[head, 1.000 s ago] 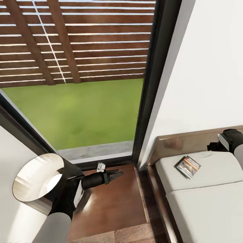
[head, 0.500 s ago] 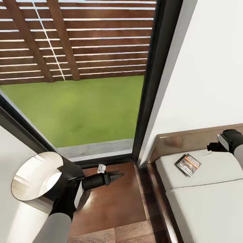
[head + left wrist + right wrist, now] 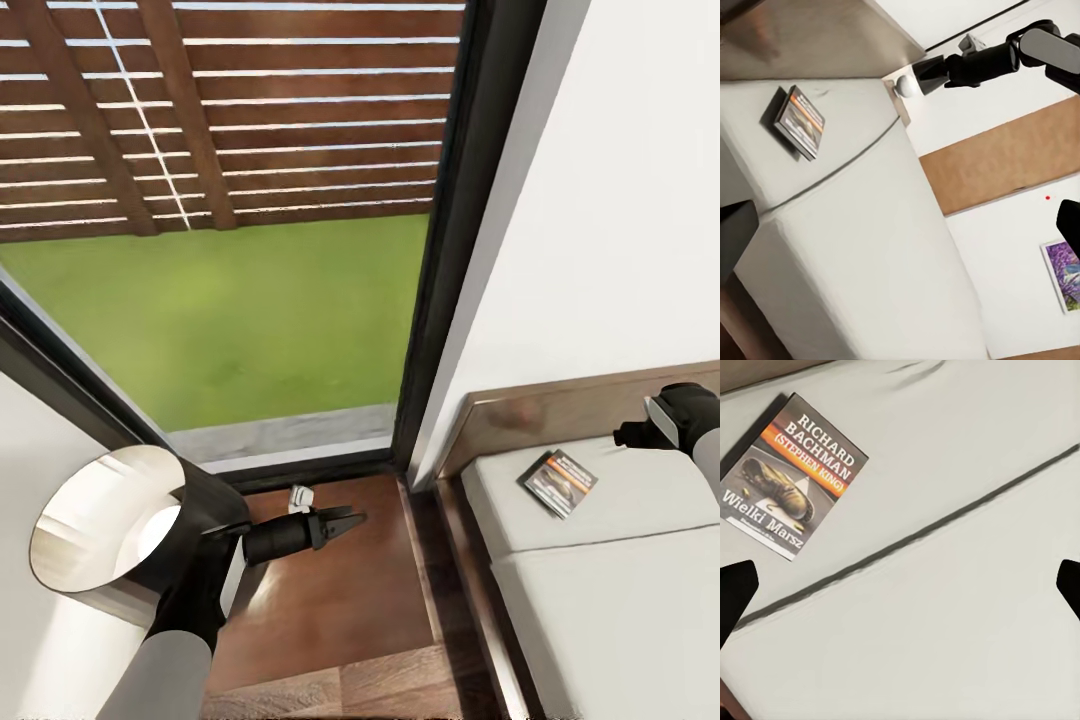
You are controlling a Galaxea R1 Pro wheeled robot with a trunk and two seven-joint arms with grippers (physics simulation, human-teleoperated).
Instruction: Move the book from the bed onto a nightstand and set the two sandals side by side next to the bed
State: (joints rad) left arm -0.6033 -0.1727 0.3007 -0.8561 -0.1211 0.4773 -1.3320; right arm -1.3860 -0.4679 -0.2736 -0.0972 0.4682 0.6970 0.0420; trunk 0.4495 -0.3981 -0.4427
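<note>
While the book lies untouched on the bed near its headboard, nothing is done; right fingers spread wide, left fingers spread wide, empty.

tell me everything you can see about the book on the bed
The book is a thin paperback with a dark cover, an orange band, white lettering reading Richard Bachman (Stephen King) and Wielki Marsz, and a picture of a worn boot. It lies flat, closed, cover up, askew on the off-white mattress near the brown headboard. Nothing else touches it; the right pincer hangs open above the mattress beside it.
</note>
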